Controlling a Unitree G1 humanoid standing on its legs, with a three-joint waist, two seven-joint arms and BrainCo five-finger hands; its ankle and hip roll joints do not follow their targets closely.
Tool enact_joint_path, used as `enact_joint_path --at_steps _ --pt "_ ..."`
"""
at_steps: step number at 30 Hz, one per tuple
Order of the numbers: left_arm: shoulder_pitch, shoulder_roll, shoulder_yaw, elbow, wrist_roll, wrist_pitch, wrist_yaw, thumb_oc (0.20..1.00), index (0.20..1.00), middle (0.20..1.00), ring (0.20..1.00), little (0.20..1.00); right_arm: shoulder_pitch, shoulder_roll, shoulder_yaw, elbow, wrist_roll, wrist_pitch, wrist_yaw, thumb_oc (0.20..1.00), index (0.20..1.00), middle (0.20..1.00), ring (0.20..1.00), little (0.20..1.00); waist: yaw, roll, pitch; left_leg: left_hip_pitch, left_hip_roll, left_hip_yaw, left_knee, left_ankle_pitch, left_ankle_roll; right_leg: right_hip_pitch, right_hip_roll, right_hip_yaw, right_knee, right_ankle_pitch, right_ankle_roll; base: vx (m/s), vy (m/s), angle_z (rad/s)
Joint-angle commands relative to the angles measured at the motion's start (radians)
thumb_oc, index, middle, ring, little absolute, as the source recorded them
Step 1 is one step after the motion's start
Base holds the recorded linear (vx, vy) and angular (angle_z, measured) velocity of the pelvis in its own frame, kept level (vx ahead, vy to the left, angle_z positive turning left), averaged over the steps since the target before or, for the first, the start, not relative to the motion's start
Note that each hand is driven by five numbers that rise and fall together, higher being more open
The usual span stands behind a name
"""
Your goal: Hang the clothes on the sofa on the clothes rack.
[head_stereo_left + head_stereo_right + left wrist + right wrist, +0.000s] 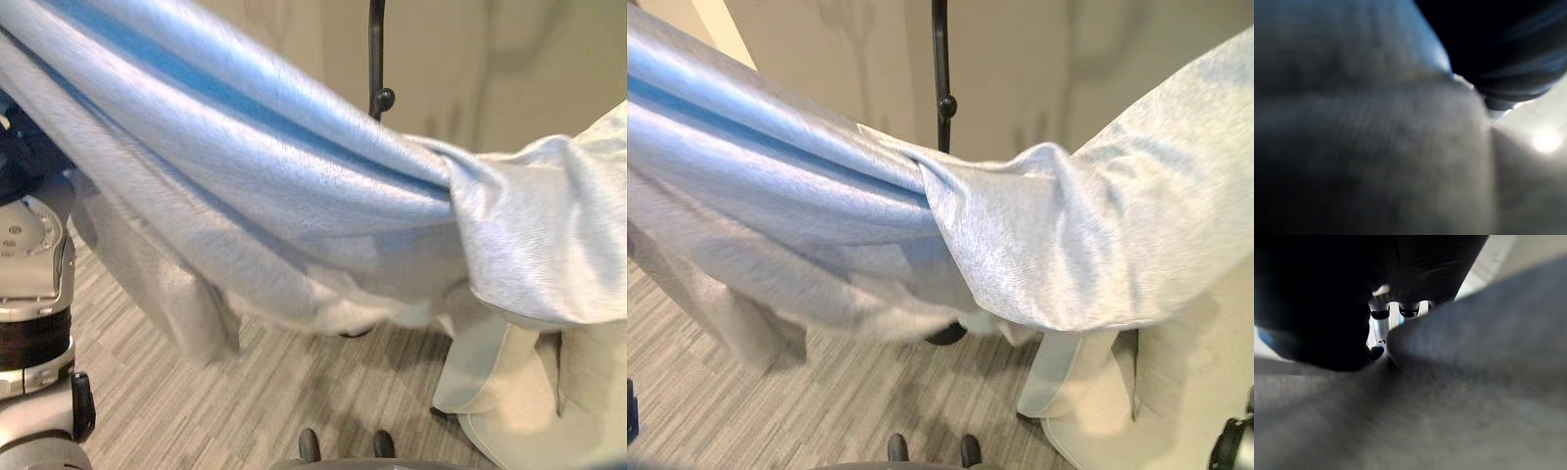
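A pale grey garment is stretched wide in the air before the clothes rack, likely so it can be draped over it. The right robot hand is buried in cloth; both robot hands grip the garment.

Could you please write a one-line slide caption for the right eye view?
Light grey garment stretched wide before the black clothes rack pole, above the striped floor.
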Motion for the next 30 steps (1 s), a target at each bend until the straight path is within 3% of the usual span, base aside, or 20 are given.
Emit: enact_joint_path --at_steps 1,3,4,5,7,8,9,11,14,15,20,30 --pt "-0.201 0.103 -0.167 0.161 0.027 0.027 0.066 0.200 0.200 0.200 0.200 0.200 -0.153 -0.151 0.096 0.123 0.015 0.048 -0.045 0.200 0.200 0.200 0.200 0.200 0.025 -0.040 -0.082 0.088 0.036 0.029 0.002 -0.090 -0.107 0.070 -0.015 -0.050 0.004 -0.078 0.119 0.01 -0.008 0.03" --pt "-0.310 0.144 -0.259 0.263 0.035 0.052 0.074 0.200 0.200 0.200 0.200 0.200 -0.248 -0.218 0.190 0.212 0.050 0.061 -0.037 0.200 0.200 0.200 0.200 0.200 0.031 -0.045 -0.085 0.086 0.037 0.031 0.002 -0.077 -0.107 0.068 -0.014 -0.053 0.006 -0.070 0.120 0.00 0.000 0.00" --pt "-0.391 0.157 -0.326 0.333 0.040 0.063 0.084 0.200 0.200 0.200 0.200 0.200 -0.335 -0.253 0.278 0.278 0.064 0.063 -0.034 0.200 0.200 0.200 0.200 0.200 0.033 -0.050 -0.085 0.092 0.035 0.029 0.002 -0.088 -0.107 0.074 -0.015 -0.054 0.004 -0.078 0.123 0.00 0.000 0.00" --pt "-0.528 0.191 -0.464 0.465 0.041 0.087 0.068 0.200 0.200 0.200 0.200 0.200 -0.484 -0.301 0.438 0.403 0.115 0.070 -0.012 0.200 0.200 0.200 0.200 0.200 0.039 -0.058 -0.085 0.087 0.037 0.032 0.002 -0.072 -0.108 0.069 -0.016 -0.056 0.005 -0.066 0.126 0.04 0.001 -0.04" --pt "-0.614 0.198 -0.548 0.545 0.033 0.095 0.064 0.200 0.200 0.200 0.200 0.200 -0.610 -0.310 0.565 0.480 0.134 0.075 -0.008 0.200 0.200 0.200 0.200 0.200 0.037 -0.063 -0.084 0.091 0.036 0.032 0.002 -0.082 -0.109 0.072 -0.017 -0.056 0.004 -0.073 0.130 0.02 0.004 0.00" --pt "-0.794 0.203 -0.741 0.733 0.049 0.138 0.037 0.200 0.200 0.200 0.200 0.200 -0.868 -0.289 0.848 0.677 0.184 0.094 0.029 0.200 0.200 0.200 0.200 0.200 0.034 -0.069 -0.083 0.087 0.037 0.036 0.002 -0.073 -0.113 0.068 -0.017 -0.061 0.005 -0.068 0.137 0.00 0.000 0.00" --pt "-0.815 0.202 -0.757 0.750 0.045 0.135 0.038 0.200 0.200 0.200 0.200 0.200 -0.919 -0.283 0.892 0.700 0.190 0.091 0.029 0.200 0.200 0.200 0.200 0.200 0.031 -0.068 -0.080 0.086 0.037 0.036 0.002 -0.073 -0.113 0.068 -0.017 -0.061 0.005 -0.068 0.137 0.00 0.000 0.00" --pt "-0.951 0.165 -0.905 0.933 0.050 0.167 0.004 0.200 0.200 0.200 0.200 0.200 -1.177 -0.195 1.156 0.900 0.260 0.095 0.071 0.200 0.200 0.200 0.200 0.200 0.025 -0.059 -0.066 0.073 0.038 0.035 0.002 -0.061 -0.116 0.053 -0.017 -0.060 0.007 -0.063 0.140 -0.01 -0.017 0.11" --pt "-0.981 0.123 -0.941 1.008 0.029 0.178 -0.025 0.200 0.200 0.200 0.200 0.200 -1.269 -0.132 1.263 1.008 0.289 0.106 0.102 0.200 0.200 0.200 0.200 0.200 0.025 -0.054 -0.052 0.059 0.040 0.033 0.002 -0.054 -0.117 0.040 -0.016 -0.059 0.009 -0.058 0.140 -0.03 -0.017 0.08" --pt "-1.021 0.078 -0.980 1.086 0.000 0.183 -0.052 0.200 0.200 0.200 0.200 0.200 -1.327 -0.072 1.344 1.100 0.306 0.118 0.133 0.200 0.200 0.200 0.200 0.200 0.027 -0.054 -0.038 0.039 0.043 0.030 0.002 -0.044 -0.119 0.019 -0.015 -0.060 0.011 -0.051 0.140 -0.05 -0.020 0.06" --pt "-1.083 -0.006 -1.061 1.203 0.005 0.192 -0.085 0.200 0.200 0.200 0.200 0.200 -1.351 0.036 1.408 1.262 0.315 0.141 0.182 0.200 0.200 0.200 0.200 0.200 0.032 -0.062 -0.006 -0.017 0.049 0.023 0.002 -0.023 -0.122 -0.033 -0.009 -0.054 0.012 -0.034 0.139 -0.06 -0.028 0.00" --pt "-1.118 -0.179 -1.099 1.377 -0.001 0.212 -0.126 0.200 0.200 0.200 0.200 0.200 -1.321 0.184 1.431 1.457 0.278 0.182 0.207 0.200 0.200 0.200 0.200 0.200 0.033 -0.061 0.074 -0.118 0.051 -0.010 0.002 0.017 -0.124 -0.140 -0.001 -0.041 0.020 -0.004 0.139 -0.06 -0.033 0.00"
